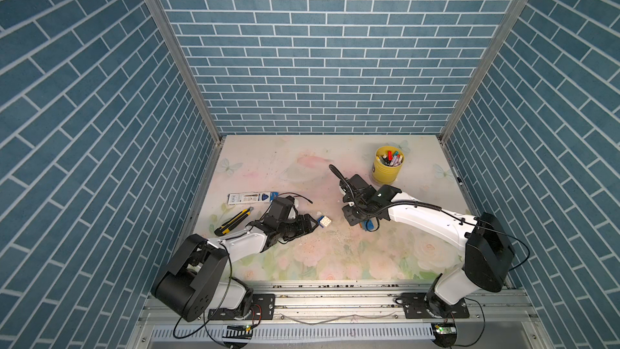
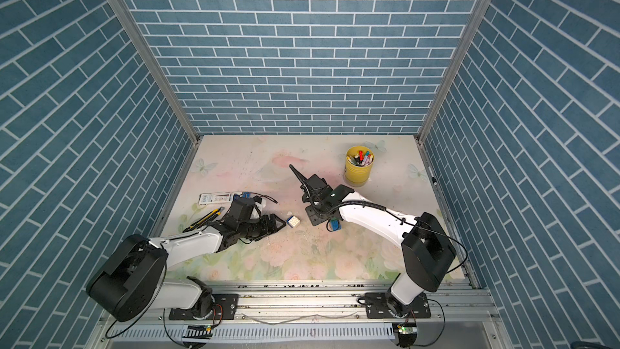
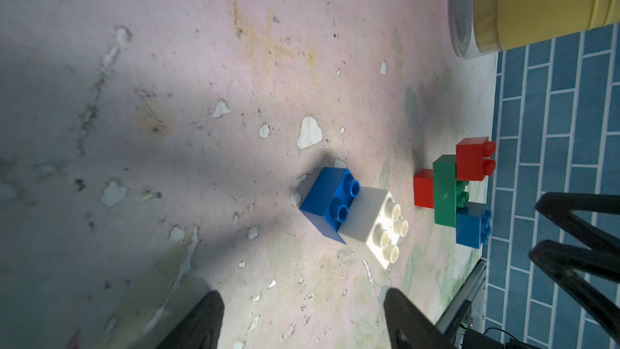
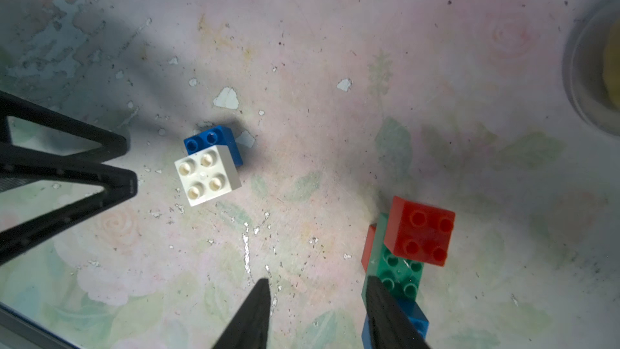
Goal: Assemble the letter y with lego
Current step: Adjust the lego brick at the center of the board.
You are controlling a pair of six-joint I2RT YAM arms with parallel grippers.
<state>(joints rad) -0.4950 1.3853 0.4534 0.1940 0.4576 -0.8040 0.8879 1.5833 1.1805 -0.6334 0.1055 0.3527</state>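
Observation:
A white square lego brick [image 3: 372, 226] joined to a blue one [image 3: 327, 201] stands on the table [image 1: 302, 176], in both top views [image 1: 324, 221] just beyond my left gripper [image 3: 302, 297]. That gripper is open with only bare table between its fingers. To the right, a red brick [image 4: 419, 233] sits on a green brick [image 4: 399, 273], joined with a second red [image 3: 423, 188] and a blue brick [image 3: 469, 226]. My right gripper [image 4: 318, 282] hangs open above the table. One of its fingers [image 4: 385, 310] overlaps this cluster's green and blue bricks.
A yellow cup [image 1: 387, 169] of marker pens stands at the back right. A flat printed box [image 1: 251, 198] and a yellow-black utility knife [image 1: 233, 221] lie behind my left arm. Blue brick-pattern walls close in three sides.

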